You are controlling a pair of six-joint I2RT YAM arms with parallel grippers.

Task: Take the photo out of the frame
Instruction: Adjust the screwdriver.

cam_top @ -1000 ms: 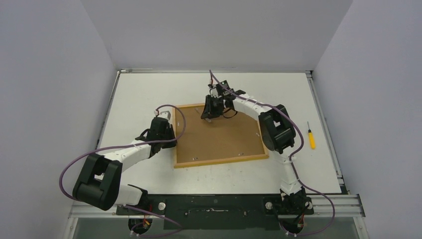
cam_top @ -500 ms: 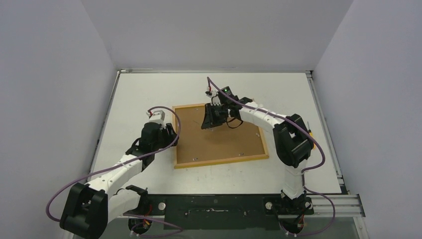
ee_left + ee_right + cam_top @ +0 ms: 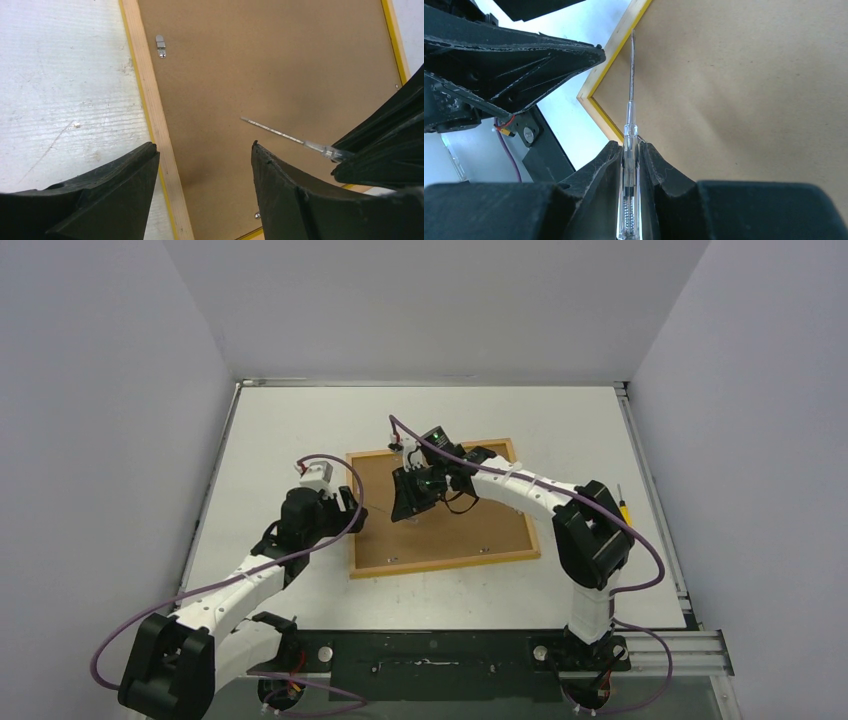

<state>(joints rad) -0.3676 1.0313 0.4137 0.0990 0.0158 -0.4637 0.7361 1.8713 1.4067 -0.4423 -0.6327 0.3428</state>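
The frame (image 3: 470,530) lies face down on the table, its brown backing up and its light wood rim (image 3: 150,100) showing. The photo is hidden under the backing. My right gripper (image 3: 410,502) hangs over the backing's left half, shut on a clear-handled screwdriver (image 3: 631,90) whose thin shaft points toward the frame's left rim. My left gripper (image 3: 202,145) is open just above the frame's left rim, holding nothing. The screwdriver's shaft (image 3: 280,132) also shows ahead of the left fingers.
A small metal tab (image 3: 160,45) sits on the backing near the left rim. A yellow-handled screwdriver (image 3: 625,510) lies on the table at the right, partly behind the right arm's elbow. White walls enclose the table on three sides.
My left gripper has opened, and the left arm has risen. The right gripper has carried the clear screwdriver nearer across the backing.
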